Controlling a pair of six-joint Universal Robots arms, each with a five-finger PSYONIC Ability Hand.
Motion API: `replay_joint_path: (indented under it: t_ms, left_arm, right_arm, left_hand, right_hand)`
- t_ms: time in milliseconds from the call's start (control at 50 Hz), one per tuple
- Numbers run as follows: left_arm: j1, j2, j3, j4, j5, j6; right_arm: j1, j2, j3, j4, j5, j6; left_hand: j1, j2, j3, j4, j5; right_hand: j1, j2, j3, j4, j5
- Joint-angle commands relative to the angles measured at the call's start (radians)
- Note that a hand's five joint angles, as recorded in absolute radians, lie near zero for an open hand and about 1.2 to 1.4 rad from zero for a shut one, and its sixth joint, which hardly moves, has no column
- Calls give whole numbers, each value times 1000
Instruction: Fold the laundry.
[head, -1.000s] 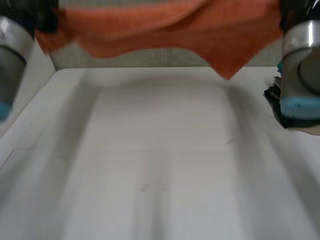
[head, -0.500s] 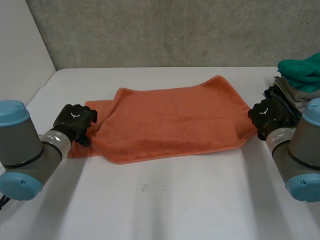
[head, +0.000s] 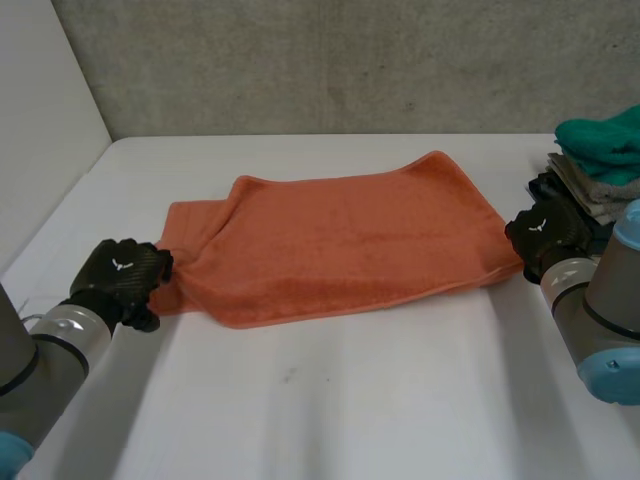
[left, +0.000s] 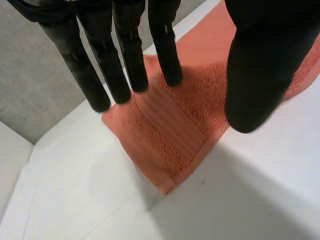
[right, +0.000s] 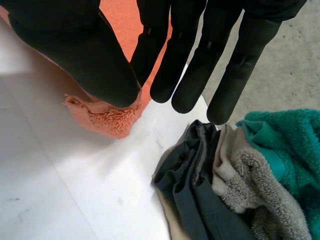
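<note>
- The orange towel (head: 350, 240) lies flat across the middle of the white table (head: 330, 410), nearer its far edge. It looks doubled over, and a lower layer pokes out unevenly at its left end.
- The left hand (head: 120, 282) is at the towel's near left corner, with fingers (left: 131, 65) straight and thumb apart above the cloth, grasping nothing.
- The right hand (head: 545, 232) is at the near right corner, its fingers straight but still pinching the cloth.
- A pile of other cloths (head: 600, 140) sits at the table's right edge.
- My judgement is that one fold is down. The left end still needs squaring, and further folds probably remain.
</note>
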Motion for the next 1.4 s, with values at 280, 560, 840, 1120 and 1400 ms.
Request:
replay_joint_path:
  t_ms: [280, 560, 840, 1120, 1400]
  left_arm:
    - [-13, -363, 336, -10, -5, 226]
    - [-30, -502, 515, -19, -5, 225]
    - [-31, -569, 600, -22, -4, 225]
    - [-77, -600, 704, -105, 25, 211]
    - [-117, -692, 845, -151, 25, 185]
  right_arm:
    - [-3, 10, 8, -8, 5, -11]
    - [-3, 25, 7, -10, 6, -15]
    - [-3, 43, 5, -8, 10, -17]
    - [-3, 63, -2, -6, 10, -26]
    - [-3, 68, -7, -8, 10, -32]
  left_hand:
    - [-215, -215, -217, -220, -221]
    - [131, 131, 129, 126, 125]
    - [78, 79, 77, 74, 73]
    - [-16, -16, -17, -20, -21]
    - [16, 16, 15, 12, 11]
  right_hand:
    - [269, 218, 202, 196, 221]
    - [269, 218, 202, 196, 221]
    - [269, 218, 202, 196, 221]
    - [269, 218, 202, 196, 221]
    - [269, 218, 202, 196, 221]
